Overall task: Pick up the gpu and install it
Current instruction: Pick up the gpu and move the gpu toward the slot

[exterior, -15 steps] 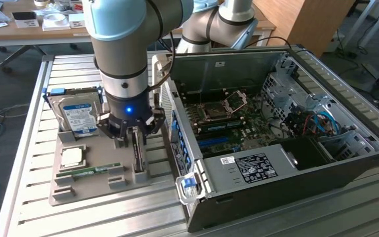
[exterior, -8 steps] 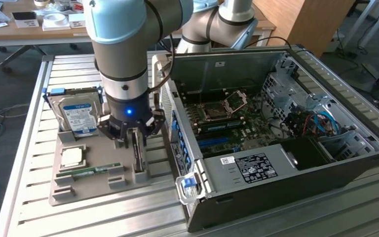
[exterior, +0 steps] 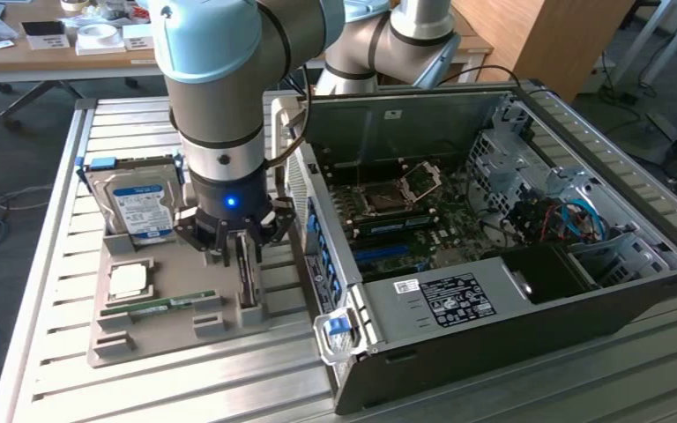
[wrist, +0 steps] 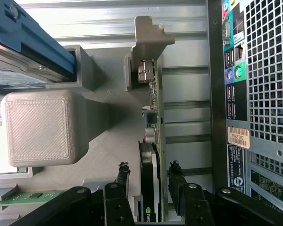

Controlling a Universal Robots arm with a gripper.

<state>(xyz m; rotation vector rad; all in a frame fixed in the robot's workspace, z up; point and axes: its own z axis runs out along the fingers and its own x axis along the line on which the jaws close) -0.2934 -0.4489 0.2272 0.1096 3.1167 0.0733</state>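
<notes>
Gpu upright on edge in grey holder, claw wide astride it, hard drive and computer case alongside.

In the exterior view the arm and the hand covered most of the gpu and one side of the hard drive. In the wrist view one end of the gpu ran past the picture's edge, and the RAM stick and computer case were cut off too. The print on the case's label was too small to read.
</notes>
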